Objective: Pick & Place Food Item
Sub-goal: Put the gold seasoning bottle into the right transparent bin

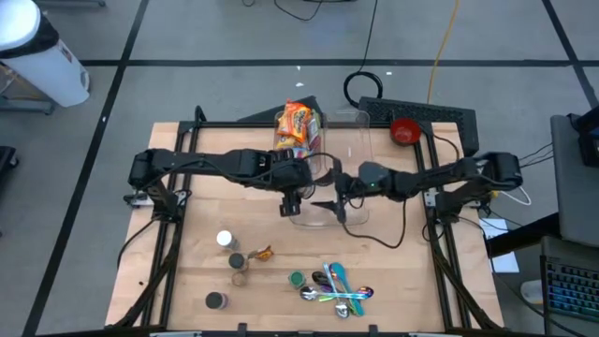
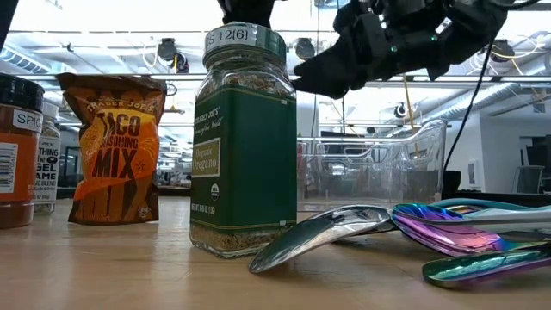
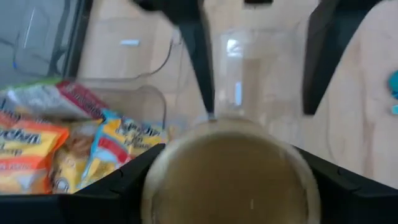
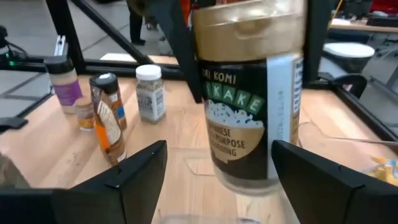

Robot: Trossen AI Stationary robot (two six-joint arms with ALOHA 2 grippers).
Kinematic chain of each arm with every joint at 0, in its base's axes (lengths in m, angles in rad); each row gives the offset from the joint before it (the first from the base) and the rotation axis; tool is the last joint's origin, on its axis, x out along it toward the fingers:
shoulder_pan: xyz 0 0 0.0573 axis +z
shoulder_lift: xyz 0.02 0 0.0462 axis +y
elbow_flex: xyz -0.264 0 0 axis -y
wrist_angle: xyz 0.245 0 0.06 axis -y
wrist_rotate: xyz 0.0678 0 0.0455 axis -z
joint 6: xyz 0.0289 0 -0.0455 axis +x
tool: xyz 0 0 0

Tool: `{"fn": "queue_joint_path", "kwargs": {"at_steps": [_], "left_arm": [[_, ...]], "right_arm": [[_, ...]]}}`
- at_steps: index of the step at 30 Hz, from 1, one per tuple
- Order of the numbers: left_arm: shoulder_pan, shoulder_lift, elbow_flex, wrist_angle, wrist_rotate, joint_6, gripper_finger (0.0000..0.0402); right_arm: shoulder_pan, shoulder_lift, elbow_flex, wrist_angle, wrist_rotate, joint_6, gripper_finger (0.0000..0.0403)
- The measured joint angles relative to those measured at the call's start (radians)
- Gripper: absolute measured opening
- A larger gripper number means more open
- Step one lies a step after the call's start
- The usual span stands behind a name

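Note:
A furikake jar (image 4: 249, 106) with a tan lid (image 3: 230, 168) and a dark label hangs above a clear plastic bin (image 2: 370, 172) at the table's middle. My left gripper (image 1: 292, 201) is shut on it from above. My right gripper (image 4: 217, 180) faces the jar from the table's right side. It is open, one finger on either side of the jar's lower part, and touches nothing. Behind them, another clear bin holds bright food packets (image 1: 298, 126); these also show in the left wrist view (image 3: 62, 143). My left gripper pinches the jar's upper part, at the lid and shoulder (image 4: 199, 68), between its two fingers on opposite sides. The fingers (image 4: 180, 50) slant down from above. The jar hangs nearly upright below them, lifted clear of the table, above the bin.
Small spice jars (image 1: 225, 241) and a taco mix packet (image 2: 112, 146) stand at the near left. An oregano jar (image 2: 245, 146) and iridescent spoons (image 1: 337, 290) lie near the front edge. A red bowl (image 1: 404, 131) sits at the far right.

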Motion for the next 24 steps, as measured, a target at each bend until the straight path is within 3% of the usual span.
{"fn": "queue_joint_path", "kwargs": {"at_steps": [8, 13, 24], "left_arm": [[-0.010, -0.006, 0.001, 0.079, 0.074, 0.026, 0.0277], [-0.016, -0.006, 0.001, 0.115, 0.066, 0.060, 0.0277], [-0.032, -0.007, -0.001, 0.246, 0.081, 0.105, 0.0277]], "right_arm": [[0.001, 0.044, 0.020, 0.020, 0.003, -0.006, 0.0292], [0.006, 0.037, 0.018, 0.049, 0.000, -0.041, 0.0293], [0.047, 0.034, 0.016, 0.127, 0.003, -0.058, 0.0255]]}}
